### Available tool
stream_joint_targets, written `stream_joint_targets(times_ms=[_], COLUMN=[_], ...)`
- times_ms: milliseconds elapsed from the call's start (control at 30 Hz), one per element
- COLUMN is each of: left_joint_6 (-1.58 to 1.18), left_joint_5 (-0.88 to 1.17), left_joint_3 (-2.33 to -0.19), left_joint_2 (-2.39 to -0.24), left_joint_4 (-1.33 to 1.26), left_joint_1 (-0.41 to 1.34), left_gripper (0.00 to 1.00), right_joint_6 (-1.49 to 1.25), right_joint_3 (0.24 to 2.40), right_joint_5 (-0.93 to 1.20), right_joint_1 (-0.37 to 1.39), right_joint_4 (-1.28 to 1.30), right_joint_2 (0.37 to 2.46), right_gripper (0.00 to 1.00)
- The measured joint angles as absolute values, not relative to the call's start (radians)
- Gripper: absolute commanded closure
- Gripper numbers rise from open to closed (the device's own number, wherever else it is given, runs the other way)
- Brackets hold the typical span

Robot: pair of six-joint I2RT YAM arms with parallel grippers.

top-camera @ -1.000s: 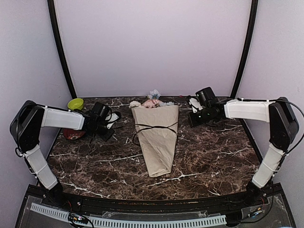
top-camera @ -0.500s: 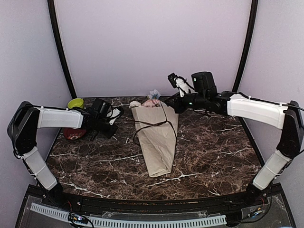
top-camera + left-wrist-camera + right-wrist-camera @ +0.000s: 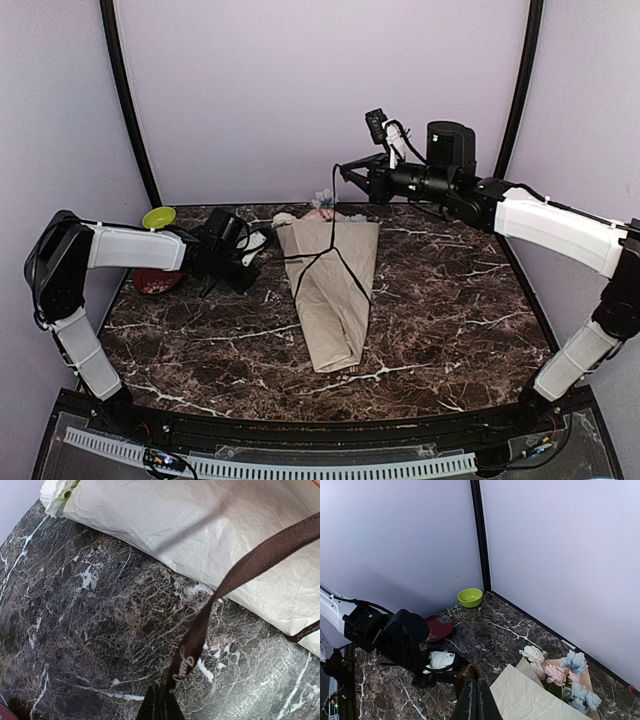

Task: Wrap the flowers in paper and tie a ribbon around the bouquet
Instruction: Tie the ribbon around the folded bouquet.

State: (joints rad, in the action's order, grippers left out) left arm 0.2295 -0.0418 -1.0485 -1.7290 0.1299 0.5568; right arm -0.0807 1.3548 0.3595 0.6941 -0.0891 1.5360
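The bouquet (image 3: 332,290) lies in mid-table, a cone of beige paper (image 3: 200,525) with pink, white and blue flowers (image 3: 562,676) at its far, wide end. The dark brown ribbon (image 3: 350,265) is looped around the cone. One end runs left to my left gripper (image 3: 262,262), which is low on the table beside the cone and shut on the ribbon (image 3: 240,570). The other end rises steeply to my right gripper (image 3: 347,171), high above the flower heads. In the right wrist view the right gripper (image 3: 476,695) is shut, with a brown ribbon tip (image 3: 468,672) poking out.
A green bowl (image 3: 159,217) and a red plate (image 3: 155,282) sit at the back left, behind the left arm. Purple walls with black posts close in the back and sides. The dark marble table (image 3: 450,310) is bare right of the bouquet.
The right arm has swung up and left from the table at the bouquet's right to high over the flowers, pulling its ribbon end upward. The left gripper edged right, toward the bouquet.
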Motion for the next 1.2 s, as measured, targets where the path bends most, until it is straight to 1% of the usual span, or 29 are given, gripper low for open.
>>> stream_joint_targets(times_ms=[267,467,600,800,967,1200], left_joint_6=[0.22,0.193,0.148,0.071,0.049,0.035], left_joint_5=[-0.034,-0.015,-0.001,0.035,0.045,0.051], left_joint_3=[-1.048,-1.048,-1.048,-1.056,-1.095,-1.094], left_joint_2=[-1.731,-1.731,-1.724,-1.679,-1.679,-1.679], left_joint_4=[0.131,0.13,0.12,0.039,0.011,-0.005], left_joint_1=[0.559,0.567,0.602,0.672,0.671,0.668], left_gripper=[1.0,1.0,1.0,1.0,1.0,1.0], right_joint_6=[-0.092,-0.092,-0.097,-0.123,-0.141,-0.141], right_joint_3=[1.396,1.402,1.433,1.462,1.473,1.507], right_joint_5=[0.357,0.354,0.35,0.349,0.358,0.361], right_joint_1=[0.694,0.694,0.697,0.726,0.738,0.743], right_joint_4=[-0.081,-0.066,-0.07,-0.093,-0.1,-0.1], right_joint_2=[1.614,1.633,1.656,1.707,1.749,1.766], right_gripper=[1.0,1.0,1.0,1.0,1.0,1.0])
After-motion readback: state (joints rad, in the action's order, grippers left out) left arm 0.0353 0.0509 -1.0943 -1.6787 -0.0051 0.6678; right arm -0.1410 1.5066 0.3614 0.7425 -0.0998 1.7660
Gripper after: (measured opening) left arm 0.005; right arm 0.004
